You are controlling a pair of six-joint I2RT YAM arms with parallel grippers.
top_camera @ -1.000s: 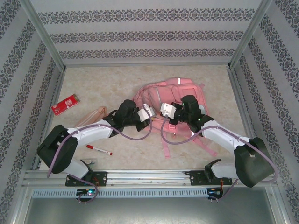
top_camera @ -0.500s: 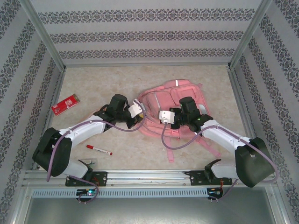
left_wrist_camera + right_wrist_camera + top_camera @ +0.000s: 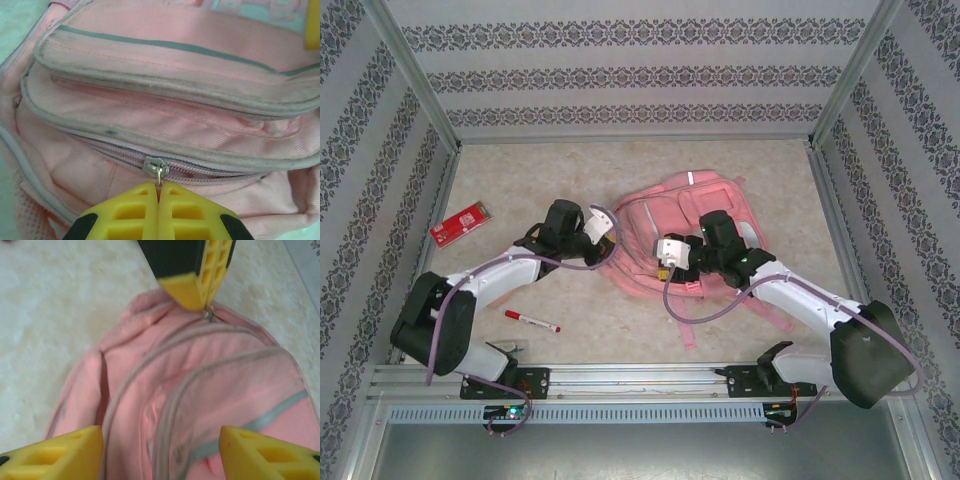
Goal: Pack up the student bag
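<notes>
Left claw point(image 3: 159, 194) clamped on zipper pull point(image 3: 157, 169) to run the bag point(image 3: 165, 115) zip; right claw point(image 3: 160, 437) spread open, holding nothing.

A pale beige, marble-patterned table point(image 3: 740, 170) carries several things. A large pink fabric backpack point(image 3: 650, 215) lies flat near the middle. A flat red rectangular packet point(image 3: 460, 222) sits well apart near the left edge, and a slim red-and-white marker pen point(image 3: 531, 321) lies closer to the near edge.
</notes>
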